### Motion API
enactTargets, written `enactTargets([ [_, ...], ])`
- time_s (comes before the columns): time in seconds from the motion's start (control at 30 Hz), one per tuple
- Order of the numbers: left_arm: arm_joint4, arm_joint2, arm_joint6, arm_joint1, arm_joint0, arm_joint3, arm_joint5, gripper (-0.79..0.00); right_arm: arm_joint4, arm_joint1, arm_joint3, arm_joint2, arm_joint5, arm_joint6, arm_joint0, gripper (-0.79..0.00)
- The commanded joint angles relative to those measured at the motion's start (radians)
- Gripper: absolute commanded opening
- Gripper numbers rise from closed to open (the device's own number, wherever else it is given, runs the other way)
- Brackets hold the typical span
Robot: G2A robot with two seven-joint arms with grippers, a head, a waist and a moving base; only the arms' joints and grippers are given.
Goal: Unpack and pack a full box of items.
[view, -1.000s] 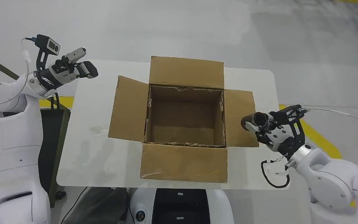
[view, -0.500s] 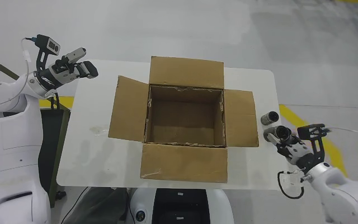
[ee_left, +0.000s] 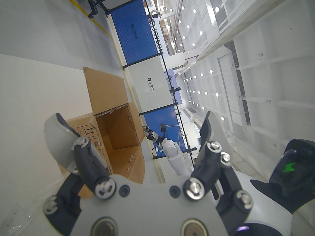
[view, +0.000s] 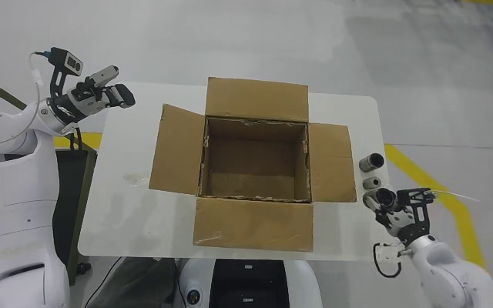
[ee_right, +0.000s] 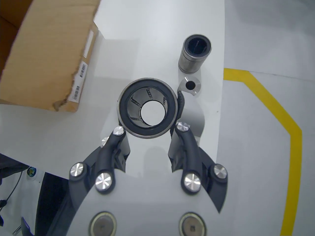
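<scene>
Right hand (ee_right: 149, 116) clamped on the large bearing (ee_right: 137, 99) over the tabletop (view: 123, 208), near the small bearing (ee_right: 194, 53) and metal stub (ee_right: 190, 85); box (view: 254, 223) empty, left hand (view: 115, 88) wide; I'd seat it upright, apart from both, before releasing.

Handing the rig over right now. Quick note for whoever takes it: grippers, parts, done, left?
Left gripper: open, empty, over the table's far left corner.
Right gripper: shut on a bearing, above the table to the right of the box.
Beside it on the table: a second bearing, upright, and a small metal part.
Done: box looks empty, flaps open.
Left: probably set this bearing down, then repack all three.
</scene>
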State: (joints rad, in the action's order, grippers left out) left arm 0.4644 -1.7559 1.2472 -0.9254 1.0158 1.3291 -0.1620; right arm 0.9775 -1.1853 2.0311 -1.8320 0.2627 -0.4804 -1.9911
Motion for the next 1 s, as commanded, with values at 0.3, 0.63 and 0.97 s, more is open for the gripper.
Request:
enactTargets([
  [0.3, 0.000, 0.000, 0.000, 0.000, 0.000, 0.000, 0.000, 0.000, 0.030, 0.002, -0.142, 0.067, -0.013, -0.002, 0.102, -0.785],
  [0.63, 0.000, 0.000, 0.000, 0.000, 0.000, 0.000, 0.000, 0.000, 0.026, 0.002, -0.238, 0.090, -0.035, 0.030, 0.140, -0.785],
  [0.97, 0.000, 0.000, 0.000, 0.000, 0.000, 0.000, 0.000, 0.000, 0.016, 0.001, -0.291, 0.092, -0.050, 0.065, 0.149, -0.754],
])
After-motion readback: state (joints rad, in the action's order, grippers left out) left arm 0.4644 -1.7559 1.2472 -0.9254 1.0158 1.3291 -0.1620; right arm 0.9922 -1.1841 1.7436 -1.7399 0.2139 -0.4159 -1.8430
